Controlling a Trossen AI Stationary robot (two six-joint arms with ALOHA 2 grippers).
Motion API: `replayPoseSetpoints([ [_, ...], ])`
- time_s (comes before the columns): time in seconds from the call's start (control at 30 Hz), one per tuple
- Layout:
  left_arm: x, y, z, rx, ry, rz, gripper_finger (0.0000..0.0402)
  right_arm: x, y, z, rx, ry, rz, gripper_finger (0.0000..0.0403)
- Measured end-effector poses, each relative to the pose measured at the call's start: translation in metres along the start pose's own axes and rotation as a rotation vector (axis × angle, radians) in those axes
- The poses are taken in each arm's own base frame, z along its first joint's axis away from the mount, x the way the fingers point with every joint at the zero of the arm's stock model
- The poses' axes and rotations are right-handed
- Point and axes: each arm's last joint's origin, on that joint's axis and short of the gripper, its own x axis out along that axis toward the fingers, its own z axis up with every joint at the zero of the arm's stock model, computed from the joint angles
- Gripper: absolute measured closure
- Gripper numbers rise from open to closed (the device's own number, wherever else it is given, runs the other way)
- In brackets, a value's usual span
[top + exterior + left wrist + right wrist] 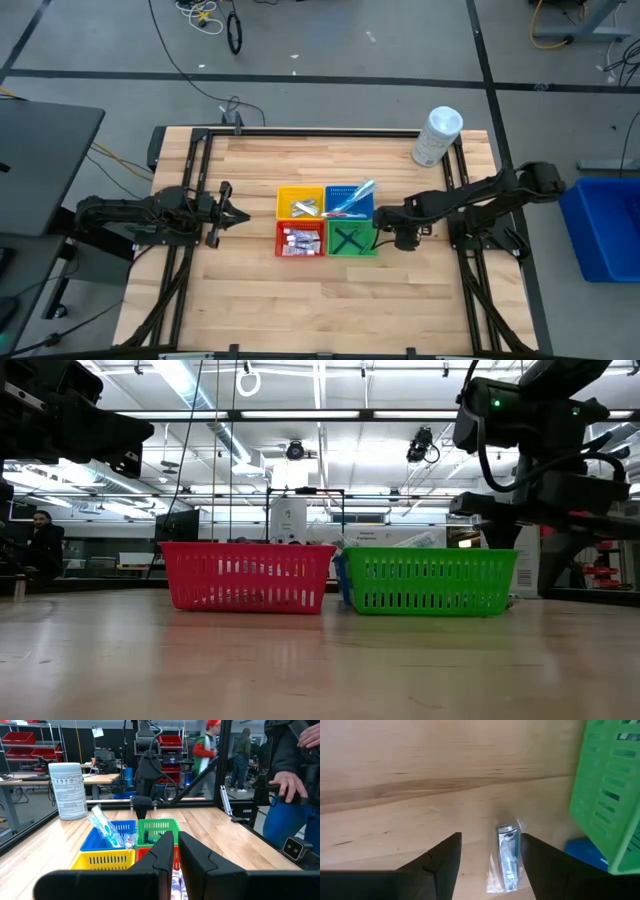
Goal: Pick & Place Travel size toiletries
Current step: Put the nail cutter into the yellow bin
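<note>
One packet (pixel 507 857), light and slippery in clear wrap, lies flat between spread right gripper (pixel 490 851) fingers; pinch its stiff middle. Left gripper (pixel 176 851) clenched, empty.

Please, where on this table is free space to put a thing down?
Bare wood lies in front of the red basket and green basket, and between the yellow basket and the waiting left hand. It is crowded beside the green basket: the open right hand hangs over a small packet.
</note>
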Motion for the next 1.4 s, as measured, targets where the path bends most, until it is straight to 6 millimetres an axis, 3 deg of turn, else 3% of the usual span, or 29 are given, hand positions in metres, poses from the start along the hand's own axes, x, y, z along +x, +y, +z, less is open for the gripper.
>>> replayPoseSetpoints([
  [0.67,0.0,0.0,0.0,0.0,0.0,0.0,0.037,0.016,-0.007,-0.006,-0.054,0.024,0.008,0.0164],
  [1.4,0.0,0.0,0.0,0.0,0.0,0.0,0.0369,0.019,-0.009,-0.006,-0.065,0.049,0.006,0.0287],
])
